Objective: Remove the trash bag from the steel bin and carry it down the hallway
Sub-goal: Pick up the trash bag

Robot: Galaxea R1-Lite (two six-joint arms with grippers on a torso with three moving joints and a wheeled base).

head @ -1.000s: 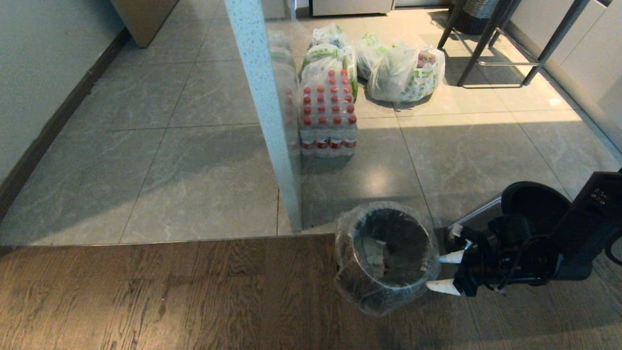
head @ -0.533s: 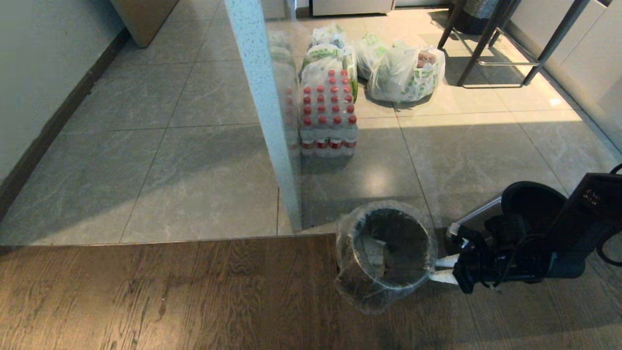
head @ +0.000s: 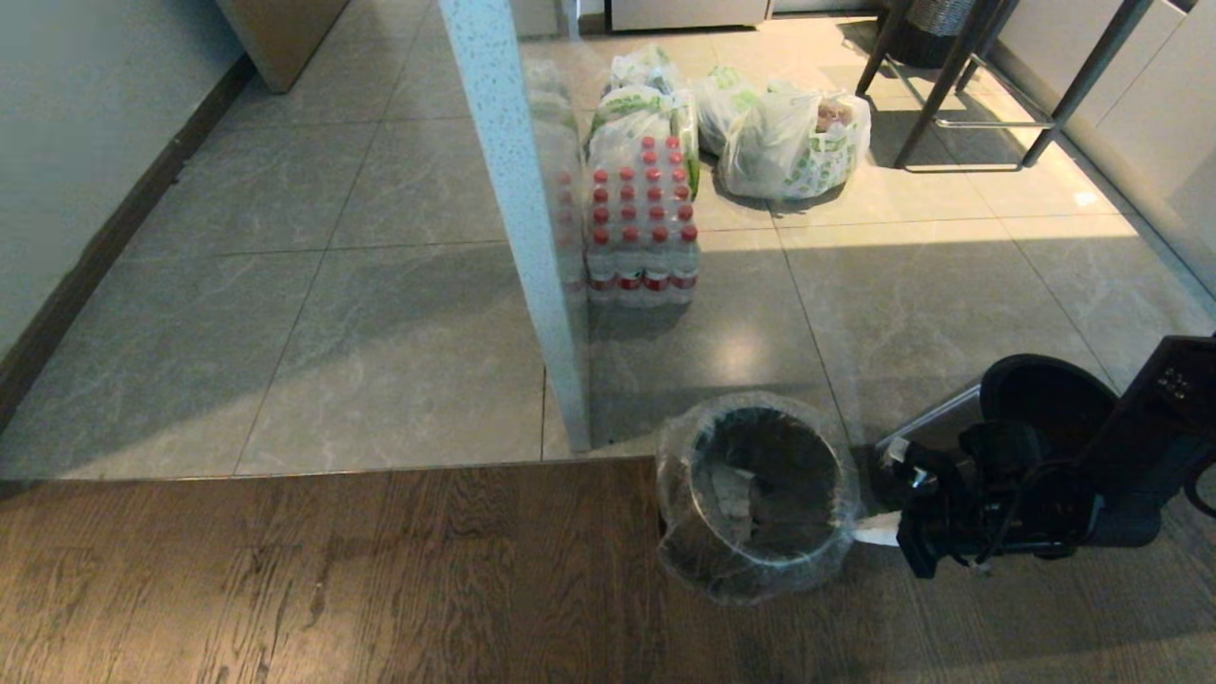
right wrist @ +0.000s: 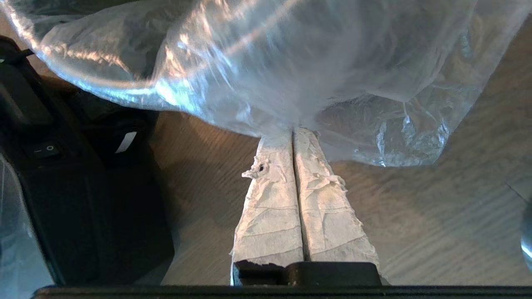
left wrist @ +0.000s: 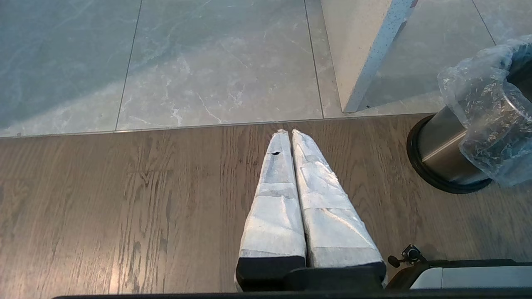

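The small steel bin [head: 760, 562] stands on the wood floor beside the tile edge, and its brushed wall [left wrist: 440, 145] and black foot ring show in the left wrist view. The clear crinkly trash bag [head: 671, 475] lines it and folds over the rim. My right gripper [head: 860, 534] is at the bin's right side, its white-wrapped fingers [right wrist: 270, 199] shut on the overhanging edge of the trash bag [right wrist: 291, 62]. My left gripper [left wrist: 289, 132] hangs shut and empty over the wood floor, left of the bin. The hallway [head: 285, 313] of grey tiles runs along the pale wall at the left.
A white speckled panel edge [head: 518, 218] stands just behind the bin. A pack of red-capped bottles [head: 641, 223] and white grocery bags [head: 793, 142] sit further back, stool legs [head: 969, 95] at the far right. A wider black-rimmed bin [head: 1045, 399] is behind my right arm.
My right gripper's fingers have gone from wide apart to shut, pinching the bag's edge at the bin's right side. The arm itself has barely shifted.
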